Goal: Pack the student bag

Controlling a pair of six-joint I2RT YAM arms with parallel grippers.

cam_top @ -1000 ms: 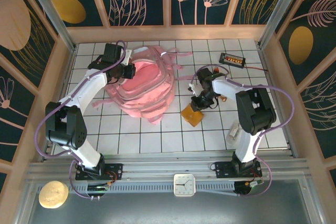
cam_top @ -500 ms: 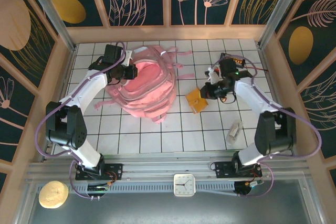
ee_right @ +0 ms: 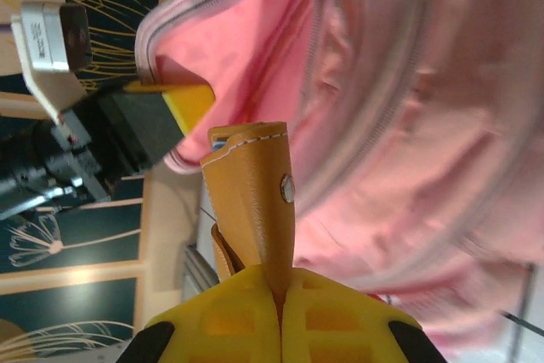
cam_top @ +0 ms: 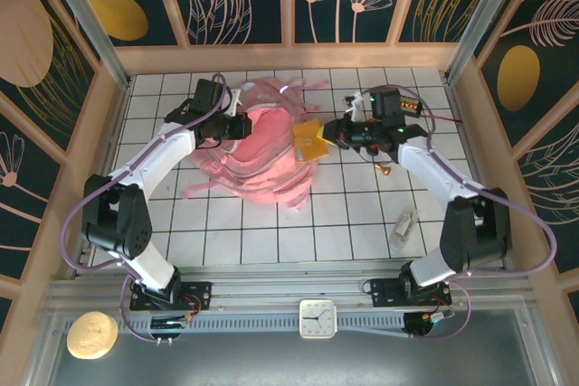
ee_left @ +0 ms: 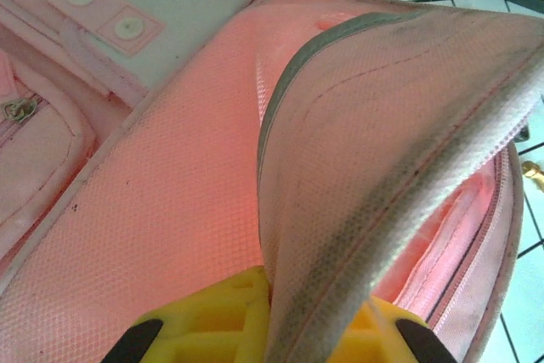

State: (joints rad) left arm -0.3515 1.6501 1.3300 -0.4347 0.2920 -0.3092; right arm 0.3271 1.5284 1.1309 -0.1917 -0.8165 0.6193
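top view, student bag: lies on the white tiled table, left of centre and toward the back, its mouth gaping upward.
top view, left arm: rises from its base at the near left, then reaches forward and inward to the bag's left rim.
top view, left gripper: sits at that rim pointing right, jaws clamped on the pink fabric.
top view, right arm: stretches from the near right toward the back, with the forearm turned left.
top view, right gripper: points left, jaws pinched on a tan pouch that hangs over the bag's right edge.
left wrist view, grip: the yellow jaws press together on a grey-trimmed flap of the bag's rim, held up above the pink mesh lining.
left wrist view, bag: a zip runs down the right side, and a pocket with round snaps lies at upper left.
right wrist view, grip: the yellow jaws are closed on the pouch's lower end. The pouch stands up from them, a metal stud on its side.
right wrist view, surroundings: the bag's open pink interior lies just beyond the pouch, and the left gripper grips the far rim.
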